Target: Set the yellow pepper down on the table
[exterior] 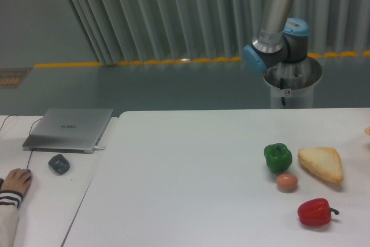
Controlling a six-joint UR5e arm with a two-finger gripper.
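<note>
The pincer is outside the picture, so how far it is open, or what it may hold, cannot be told. Only the arm [276, 24] shows, rising from its base behind the far edge of the tabletop [191, 172] near the far right corner and leaving the view at the top. The yellow pepper cannot be made out either. A tiny pale-yellow sliver [367, 131] touches the right edge of the picture above the tabletop's right side, too small to identify, so the pepper's place relative to the pincer cannot be given.

On the right part of the tabletop, a green bell pepper [277, 157] stands just beside a wedge of bread [321, 163], which lies toward the right edge. A brown egg [287, 182] sits close in front of the green pepper. A red bell pepper [315, 212] lies on its side nearer the front edge, stem pointing right.

On the narrower desk [46, 201] to the left lie a closed laptop [69, 128], a dark mouse [59, 163] and a person's hand [16, 181].
</note>
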